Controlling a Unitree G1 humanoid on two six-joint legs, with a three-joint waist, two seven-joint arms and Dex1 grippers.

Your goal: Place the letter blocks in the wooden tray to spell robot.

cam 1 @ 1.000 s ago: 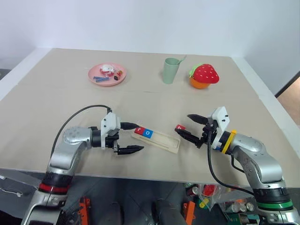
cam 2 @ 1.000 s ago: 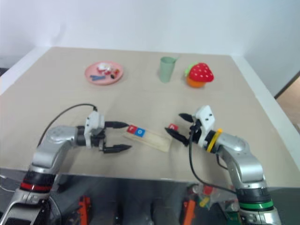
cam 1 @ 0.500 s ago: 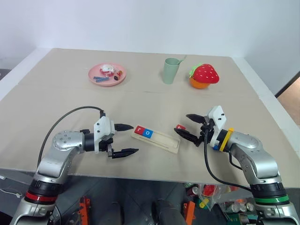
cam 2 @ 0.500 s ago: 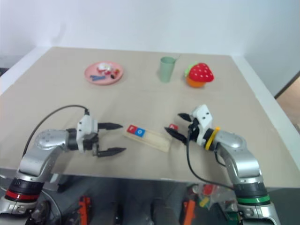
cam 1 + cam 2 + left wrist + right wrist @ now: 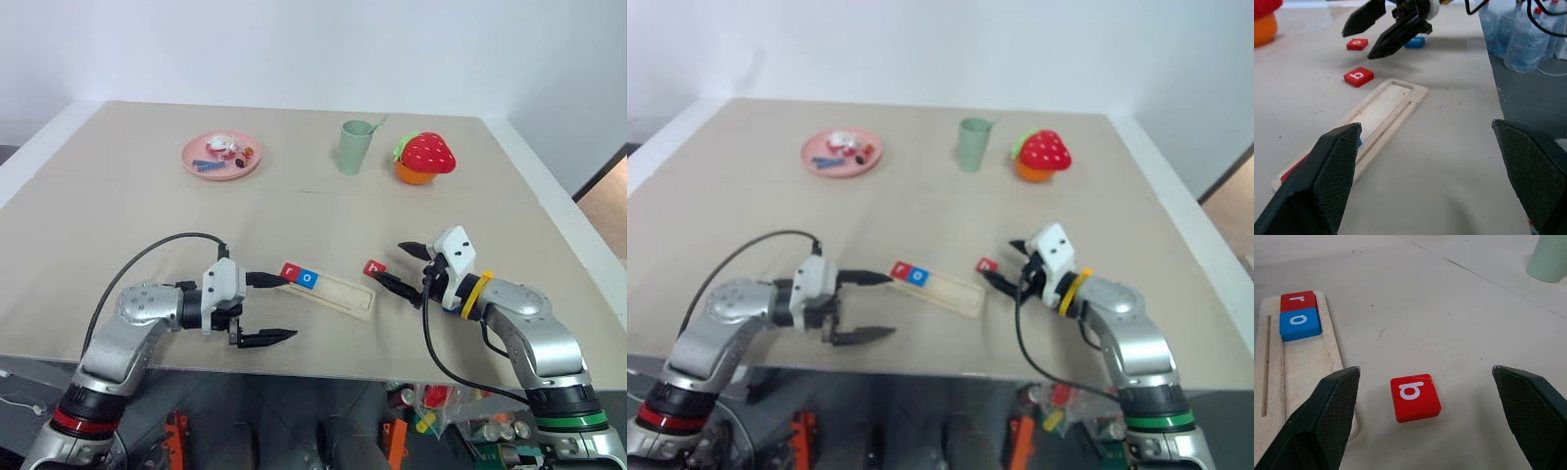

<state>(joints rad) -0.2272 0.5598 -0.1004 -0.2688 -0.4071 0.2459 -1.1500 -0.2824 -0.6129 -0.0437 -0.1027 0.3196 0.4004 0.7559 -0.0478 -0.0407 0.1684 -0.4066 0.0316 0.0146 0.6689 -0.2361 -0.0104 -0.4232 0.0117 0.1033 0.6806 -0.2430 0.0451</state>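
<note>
Beige counter (image 5: 411, 211) with a faint seam across, white rim along its sides, plain white wall (image 5: 294, 49) behind, wood-tone floor (image 5: 609, 191) strip far right, clear water bottles (image 5: 1520, 41) beside the counter, even light

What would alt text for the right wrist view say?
A red b block lies on the table between the open right gripper's fingers, beside the wooden tray. The tray holds a red r block and a blue o block.
</note>
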